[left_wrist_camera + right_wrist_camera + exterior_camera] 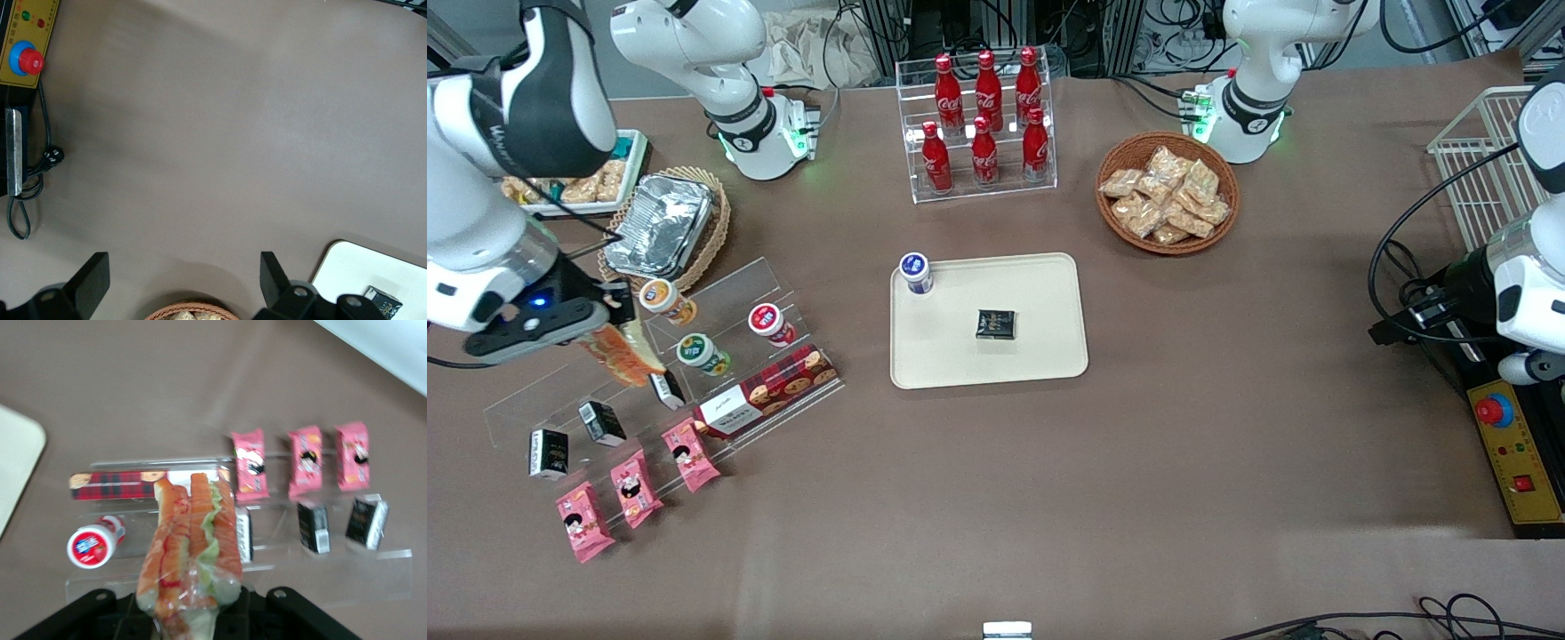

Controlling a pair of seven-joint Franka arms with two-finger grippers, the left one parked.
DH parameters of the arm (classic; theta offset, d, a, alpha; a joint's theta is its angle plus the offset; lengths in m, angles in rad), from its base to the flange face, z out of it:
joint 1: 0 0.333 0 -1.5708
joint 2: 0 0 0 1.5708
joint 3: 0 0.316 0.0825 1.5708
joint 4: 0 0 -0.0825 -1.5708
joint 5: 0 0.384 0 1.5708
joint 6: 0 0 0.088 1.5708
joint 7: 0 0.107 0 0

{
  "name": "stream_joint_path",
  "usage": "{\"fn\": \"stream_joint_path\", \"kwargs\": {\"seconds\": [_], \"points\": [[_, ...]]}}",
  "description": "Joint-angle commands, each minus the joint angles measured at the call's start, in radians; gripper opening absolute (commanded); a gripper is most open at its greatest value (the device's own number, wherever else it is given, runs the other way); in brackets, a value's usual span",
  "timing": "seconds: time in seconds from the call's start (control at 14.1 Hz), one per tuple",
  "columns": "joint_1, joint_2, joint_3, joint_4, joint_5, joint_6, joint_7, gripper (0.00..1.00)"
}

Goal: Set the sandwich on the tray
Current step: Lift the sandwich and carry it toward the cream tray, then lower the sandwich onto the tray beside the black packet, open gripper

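1. The brown table [1227, 462] is carrying everything, and most of the goods are standing toward my working arm's end of it.
2. The tray [1040, 356] is lying flat in the middle of the table, well apart from my gripper. A small dark packet [996, 324] is resting on it, and a blue-capped cup [916, 272] is standing on its corner.
3. The clear acrylic shelf [534, 400] is sitting under my gripper, with steps going down toward the front camera.
4. The plaid biscuit box [769, 391] is lying on the shelf, on the side nearer to the tray.
5. My gripper [609, 324] is hanging above the shelf. It is holding the sandwich [615, 356] between its fingers, lifted clear of the shelf.
6. In my wrist view the sandwich [193, 547] is showing its cut edge, with orange-pink and green layers inside the clear wrap.
7. Three pink snack packets [636, 487] are lying in a row, on the shelf's lowest step.
8. The small black cartons [600, 422] are standing on the shelf's middle step.
9. The red-lidded cup [769, 322] is lying on the middle step, beside two other cups.
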Motion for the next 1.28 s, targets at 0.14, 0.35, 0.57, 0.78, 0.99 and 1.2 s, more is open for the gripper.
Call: {"fn": "stream_joint_path", "kwargs": {"seconds": [0.14, 0.35, 0.57, 0.78, 0.99, 1.2], "points": [[0.167, 0.060, -0.001, 0.051, 0.023, -0.019, -0.066, 0.04], [0.292, 0.111, -0.004, 0.051, 0.057, 0.035, -0.066, 0.03], [0.381, 0.187, -0.001, 0.059, 0.058, 0.096, -0.071, 0.03], [0.492, 0.272, -0.001, 0.060, 0.057, 0.161, -0.074, 0.03], [0.591, 0.396, 0.001, 0.059, 0.060, 0.343, -0.109, 0.04], [0.665, 0.513, -0.002, 0.059, 0.047, 0.533, -0.193, 0.05]]}}
